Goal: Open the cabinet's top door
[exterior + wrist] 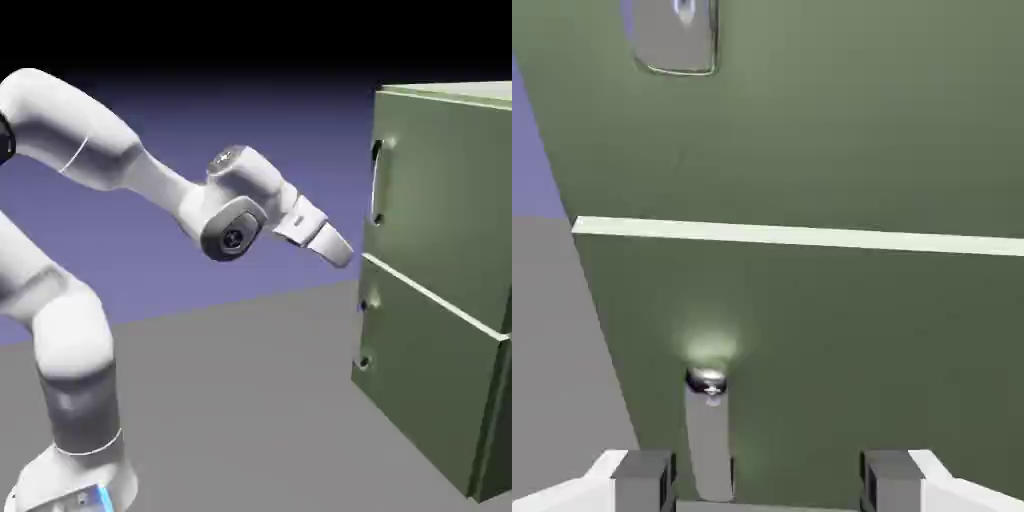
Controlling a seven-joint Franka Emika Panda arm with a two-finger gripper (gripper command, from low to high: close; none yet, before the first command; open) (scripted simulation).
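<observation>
Below the pale seam (435, 295) that splits the cabinet (440, 230) sits the lower door (420, 360), and its two dark handle mounts (365, 304) stick out toward my side, so they are what I'd bump first. In the hand view its metal handle (709, 440) stands upright between my two fingertips in the picture, though I can't be sure how deep it lies past them. The cabinet's handle-side edge (600, 300) slants down the hand view's left, with grey floor (552, 370) and a strip of blue-violet backdrop (532, 150) beyond it, open room on that side. In the exterior view I see open air under my wrist, and only a narrow gap between my jaws (345, 258) and the cabinet, near the seam's height. My jaws stand wide apart, with nothing gripped (a roomy yawn, really). The top door (445, 190) fills the upper part of the hand view, closed as far as I can see, and its long upright handle (377, 182) is higher than my fingertips, its lower end showing near the hand view's top, left of the middle.
</observation>
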